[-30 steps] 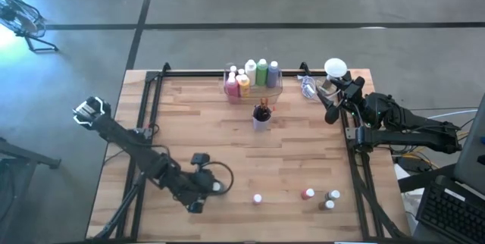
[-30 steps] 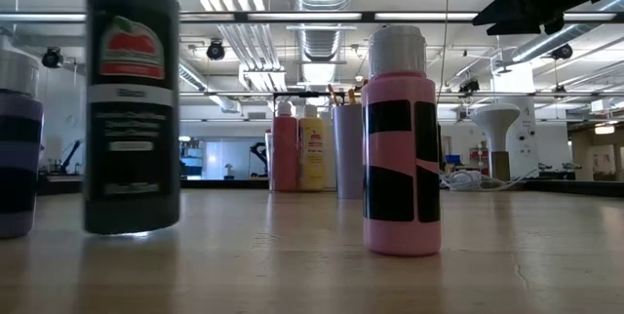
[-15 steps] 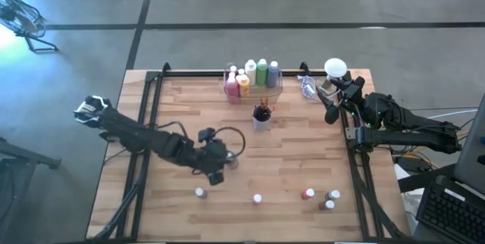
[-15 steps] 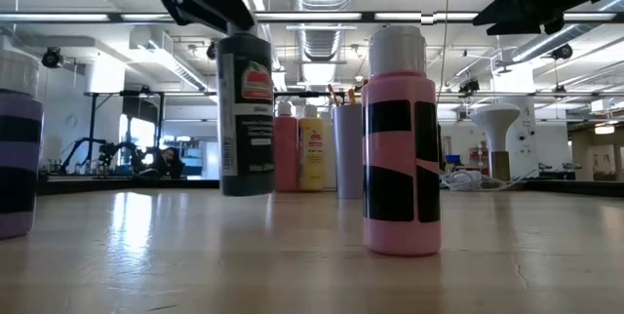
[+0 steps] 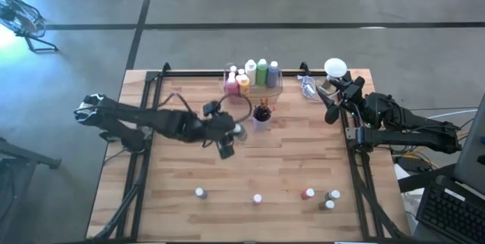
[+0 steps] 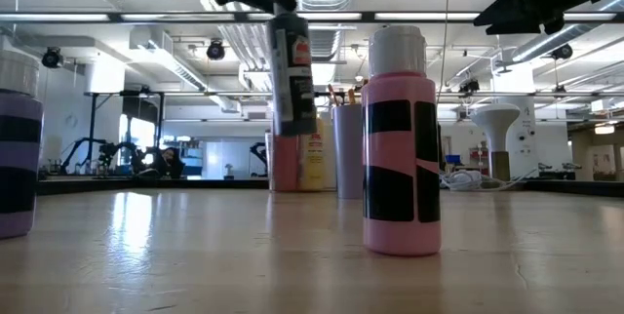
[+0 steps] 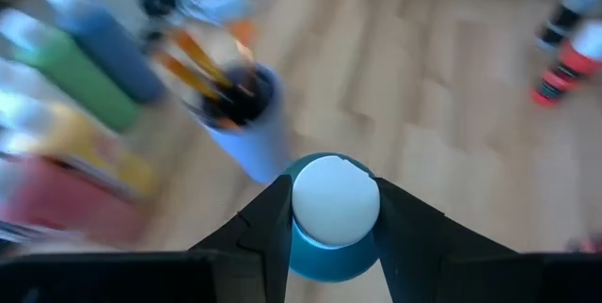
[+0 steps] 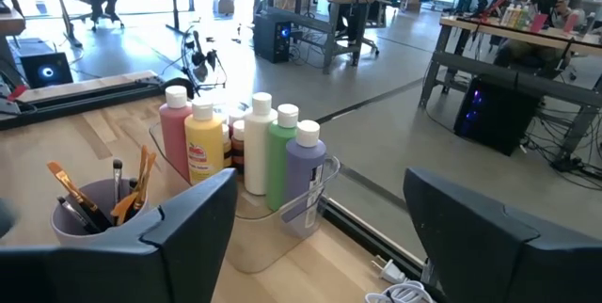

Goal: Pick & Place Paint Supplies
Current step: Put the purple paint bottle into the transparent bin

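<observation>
a robotics lab in an open industrial hall

the wooden desk (image 5: pixel 288 161) stands on a bare grey concrete floor (image 5: pixel 227 9) crossed by dark lines. level across the desk, the ceiling is open: a large round silver duct (image 6: pixel 317 36), rows of strip lights (image 6: pixel 146 17) and hanging cables. beyond the desk edge stand more workbenches (image 8: pixel 513 35) on metal legs, loaded with bottles and cabling, a computer tower (image 8: pixel 503 115) below one of them, and people seated at far tables. a keyboard (image 5: pixel 455 214) and loose wires lie beside the desk. a metal stand (image 5: pixel 23 20) sits out on the floor.
</observation>
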Controlling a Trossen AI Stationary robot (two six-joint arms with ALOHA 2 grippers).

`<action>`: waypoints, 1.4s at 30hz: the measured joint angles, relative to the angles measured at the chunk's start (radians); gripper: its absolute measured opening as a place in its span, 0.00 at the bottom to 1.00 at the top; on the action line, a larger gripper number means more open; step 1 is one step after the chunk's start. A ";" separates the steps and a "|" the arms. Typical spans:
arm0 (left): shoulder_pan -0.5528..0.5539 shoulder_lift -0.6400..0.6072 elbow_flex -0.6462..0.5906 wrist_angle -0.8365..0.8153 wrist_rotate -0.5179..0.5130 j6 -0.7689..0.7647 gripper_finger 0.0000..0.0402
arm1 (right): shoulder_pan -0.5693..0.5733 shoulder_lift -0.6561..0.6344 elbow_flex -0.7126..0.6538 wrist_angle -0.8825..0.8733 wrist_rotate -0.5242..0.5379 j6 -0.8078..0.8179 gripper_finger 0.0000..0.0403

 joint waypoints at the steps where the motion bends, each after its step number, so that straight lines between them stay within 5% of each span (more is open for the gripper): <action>1: 0.018 0.000 0.018 -0.006 -0.015 0.016 0.32 | 0.000 0.000 0.000 0.000 0.000 -0.001 0.73; 14: 0.288 -0.001 0.282 -0.117 -0.023 0.179 0.32 | 0.000 0.000 0.000 0.000 0.000 0.000 0.65; 23: 0.507 0.049 0.307 0.044 0.300 0.236 0.32 | 0.000 0.000 0.000 0.000 0.000 0.000 0.59; 32: 0.592 0.230 0.463 0.051 0.378 0.288 0.32 | 0.000 0.000 0.000 0.000 0.000 0.000 0.56; 42: 0.622 0.422 0.659 -0.134 0.387 0.317 0.32 | 0.000 0.000 0.000 0.000 0.000 0.000 0.61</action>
